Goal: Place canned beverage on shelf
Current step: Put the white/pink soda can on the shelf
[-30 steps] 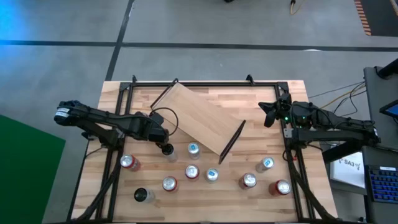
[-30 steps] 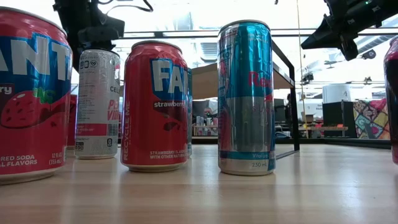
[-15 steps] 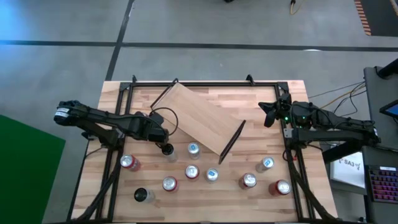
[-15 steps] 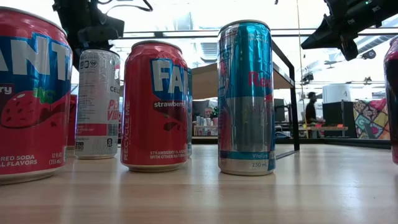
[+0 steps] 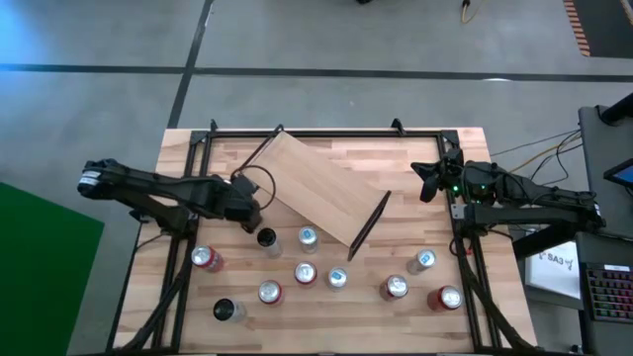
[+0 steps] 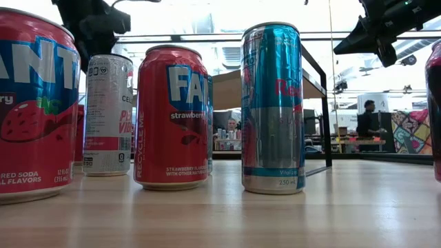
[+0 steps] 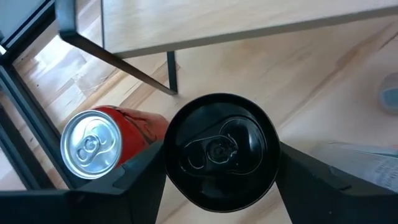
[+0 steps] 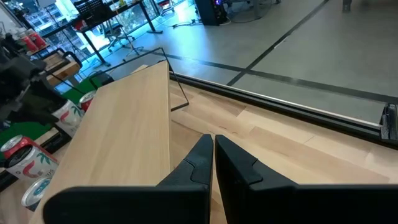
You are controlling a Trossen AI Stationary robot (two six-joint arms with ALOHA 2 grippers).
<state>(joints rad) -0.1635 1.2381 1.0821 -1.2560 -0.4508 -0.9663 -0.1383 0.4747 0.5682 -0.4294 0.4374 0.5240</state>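
the wooden table [image 5: 435, 168] carries everything, and a black frame runs along its far edge and both side edges. the far right part of the top is bare wood, and this is the widest free area.

the shelf [image 5: 315, 185] stands in the middle of the table, turned at an angle, with one black end frame toward the far left and the other toward the near right. in the left wrist view its edge [image 7: 249, 25] and one thin black leg are just past the black can.

the left arm reaches in from the left side, and the left gripper [image 5: 255, 222] is beside the near left edge of the shelf. its fingers [image 7: 140, 177] stand on both sides of the black can [image 7: 219, 151], right against its rim. the can stands on the table [image 5: 265, 237] near the shelf. a red can [image 7: 99, 140] is just beside it.

the right arm waits at the right edge of the table, and the right gripper [image 8: 212, 149] has its fingers together and holds nothing.

the other cans stand scattered over the near part of the table: several red cans [image 6: 172, 117], several blue and silver cans [image 6: 273, 107] and a white can [image 6: 107, 114].
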